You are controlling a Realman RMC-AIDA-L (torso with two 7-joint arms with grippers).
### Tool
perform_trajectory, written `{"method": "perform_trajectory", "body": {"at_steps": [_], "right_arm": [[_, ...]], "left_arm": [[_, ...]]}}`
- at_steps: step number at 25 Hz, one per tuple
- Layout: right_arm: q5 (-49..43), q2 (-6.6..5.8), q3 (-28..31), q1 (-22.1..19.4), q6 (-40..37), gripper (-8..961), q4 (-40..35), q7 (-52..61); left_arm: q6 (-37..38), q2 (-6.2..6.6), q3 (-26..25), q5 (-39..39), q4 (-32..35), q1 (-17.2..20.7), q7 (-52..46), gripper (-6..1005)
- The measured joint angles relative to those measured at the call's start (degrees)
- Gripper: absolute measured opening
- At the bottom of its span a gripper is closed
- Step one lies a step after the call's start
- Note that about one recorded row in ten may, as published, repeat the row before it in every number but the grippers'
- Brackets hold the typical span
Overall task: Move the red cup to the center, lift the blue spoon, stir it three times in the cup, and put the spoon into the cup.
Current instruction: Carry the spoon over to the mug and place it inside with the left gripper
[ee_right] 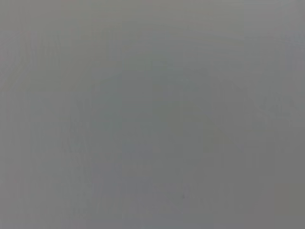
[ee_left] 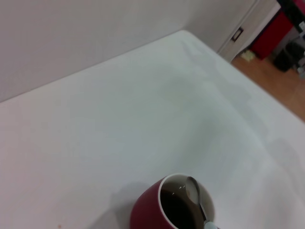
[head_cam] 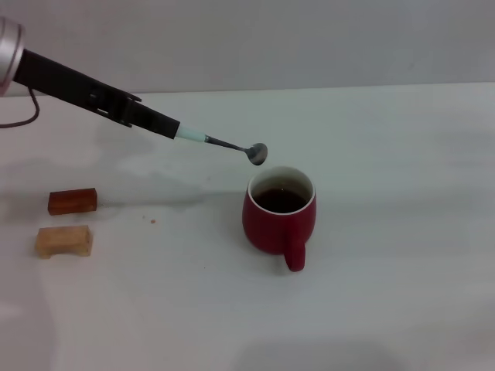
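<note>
The red cup point(head_cam: 278, 219) stands on the white table near the middle, handle toward me, with dark liquid inside. My left gripper point(head_cam: 172, 130) reaches in from the upper left and is shut on the pale handle of the blue spoon point(head_cam: 228, 144). The spoon's metal bowl point(head_cam: 257, 153) hangs just above the cup's far left rim. In the left wrist view the spoon bowl point(ee_left: 193, 188) shows over the cup's opening point(ee_left: 178, 207). The right gripper is out of view; its wrist view shows only plain grey.
A dark reddish wooden block point(head_cam: 73, 201) and a pale wooden block point(head_cam: 64, 240) lie at the table's left. The table's point(head_cam: 387, 154) far edge meets a grey wall. In the left wrist view the table's corner point(ee_left: 186, 33) and floor beyond show.
</note>
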Motion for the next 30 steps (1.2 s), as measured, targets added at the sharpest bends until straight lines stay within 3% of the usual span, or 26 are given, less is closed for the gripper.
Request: {"method": "perform_trajectory", "body": {"at_steps": [16,30], "right_arm": [[0.15,0.61,0.0,-0.5,-0.15,483,0.0,0.0],[0.09,0.56,0.0,-0.54,-0.03,483,-0.21,0.0]], "left_arm": [[0.15,-1.95,2.81,6.47,-0.08,-4.41,0.32,137],[-3.5,-4.75,6.74,11.82,-1.54,-7.05,0.78,138]]}}
